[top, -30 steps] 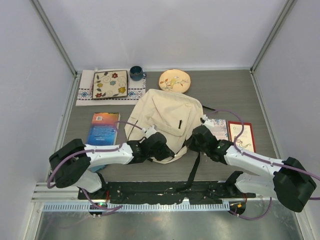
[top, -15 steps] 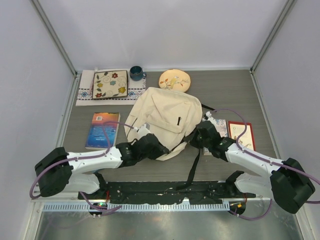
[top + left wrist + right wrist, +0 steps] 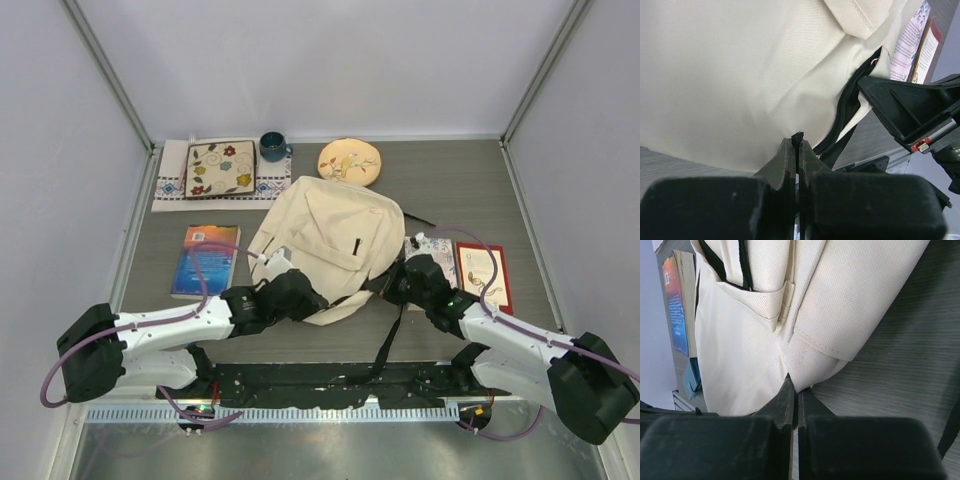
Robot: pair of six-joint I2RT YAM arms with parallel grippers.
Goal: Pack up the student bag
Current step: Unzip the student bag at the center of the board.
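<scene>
The student bag [image 3: 330,240], cream fabric with black straps, lies flat mid-table. My left gripper [image 3: 315,302] is at its near left edge, shut on a thin black ribbed tab [image 3: 797,136] next to the bag's dark zipper [image 3: 847,107]. At the bag's near right edge my right gripper [image 3: 394,285] is shut on a fold of cream fabric [image 3: 805,375], with its jaws tight together. The right gripper's black body [image 3: 912,107] shows in the left wrist view, just across the zipper. A black strap [image 3: 388,335] trails toward the arm bases.
A blue book [image 3: 205,260] lies left of the bag. Two booklets [image 3: 478,270] lie to its right. At the back stand a round floral plate [image 3: 349,160], a blue mug [image 3: 272,147] and a square floral plate on a cloth [image 3: 220,168]. White walls enclose the table.
The left arm has stretched lower and swung its elbow left, its gripper shifting left. The right gripper has barely moved. Both stay shut on the bag.
</scene>
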